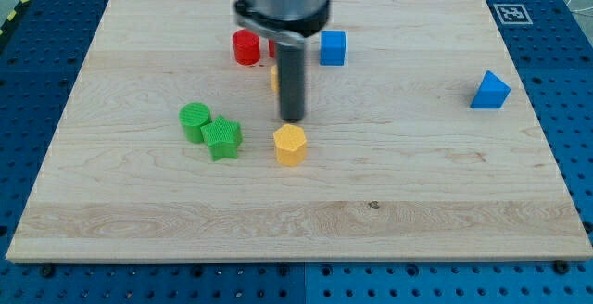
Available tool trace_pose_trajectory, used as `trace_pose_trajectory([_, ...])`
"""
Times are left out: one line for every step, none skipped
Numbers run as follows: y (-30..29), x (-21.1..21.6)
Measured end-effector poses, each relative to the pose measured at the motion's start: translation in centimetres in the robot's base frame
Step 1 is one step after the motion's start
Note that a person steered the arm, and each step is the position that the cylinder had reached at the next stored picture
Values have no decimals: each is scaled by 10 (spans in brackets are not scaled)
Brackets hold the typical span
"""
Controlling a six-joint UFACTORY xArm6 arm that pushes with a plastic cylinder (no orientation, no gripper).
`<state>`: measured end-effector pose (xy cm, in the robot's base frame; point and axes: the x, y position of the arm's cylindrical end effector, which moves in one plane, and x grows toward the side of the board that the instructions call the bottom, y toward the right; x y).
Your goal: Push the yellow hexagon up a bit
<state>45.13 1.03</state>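
Observation:
The yellow hexagon (290,144) sits on the wooden board (417,183) a little left of centre. My tip (292,119) is just above the hexagon toward the view's top, close to its upper edge, with a small gap. The dark rod runs up from the tip to the arm's head at the view's top.
A green cylinder (195,120) and a green star (222,138) stand left of the hexagon. A red cylinder (246,47) and a blue cube (333,47) stand near the top. Another yellow block (275,77) and a red block (273,48) are mostly hidden behind the rod. A blue block (489,91) stands at the right.

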Motion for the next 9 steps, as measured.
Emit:
trace_pose_trajectory([39, 42])
trace_pose_trajectory([44, 88])
trace_pose_trajectory([13, 102])
trace_pose_trajectory([-29, 96])
trace_pose_trajectory([-36, 79])
trace_pose_trajectory([-9, 71])
trace_pose_trajectory([1, 64])
trace_pose_trajectory([-12, 63])
trace_pose_trajectory([-38, 66])
